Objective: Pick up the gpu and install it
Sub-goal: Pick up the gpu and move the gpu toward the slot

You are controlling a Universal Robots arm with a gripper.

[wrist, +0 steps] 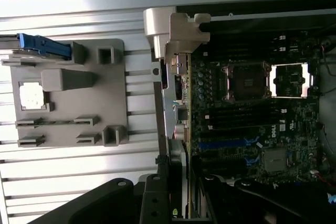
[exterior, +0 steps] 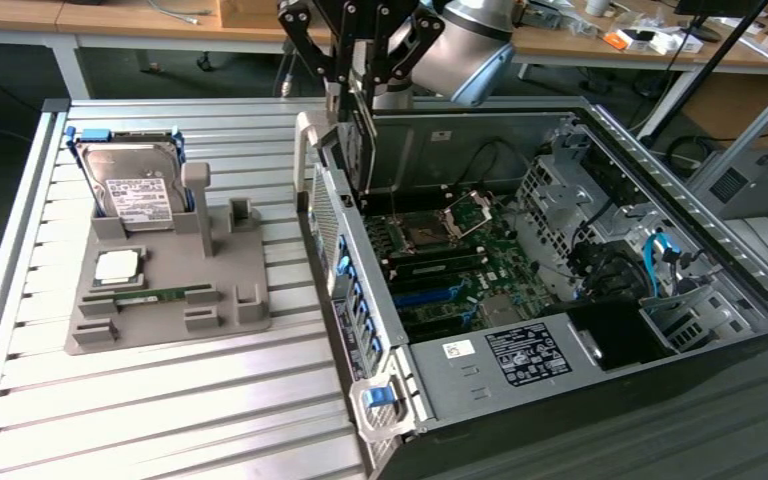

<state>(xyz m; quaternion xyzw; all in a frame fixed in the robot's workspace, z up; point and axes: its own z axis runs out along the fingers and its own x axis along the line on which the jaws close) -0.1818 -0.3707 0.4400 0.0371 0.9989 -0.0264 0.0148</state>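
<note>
My gripper [exterior: 357, 85] hangs at the top of the exterior view, shut on the gpu [exterior: 361, 150]. The gpu is a thin dark card with a silver end bracket, held on edge and pointing down. It hangs at the far left corner of the open computer case [exterior: 704, 250], above the motherboard [exterior: 444, 270]. In the wrist view the gpu [wrist: 167, 108] appears edge-on, running from between the dark fingers [wrist: 155, 198] toward the green motherboard [wrist: 247, 124]. Its lower edge is above the board; I cannot tell whether it touches a slot.
A grey fixture tray [exterior: 244, 310] lies on the slatted metal table [exterior: 157, 410] at the exterior view's left. It holds a hard drive [exterior: 137, 195] in a blue frame, a square chip [exterior: 117, 265] and a memory stick [exterior: 157, 295]. Workbenches stand behind.
</note>
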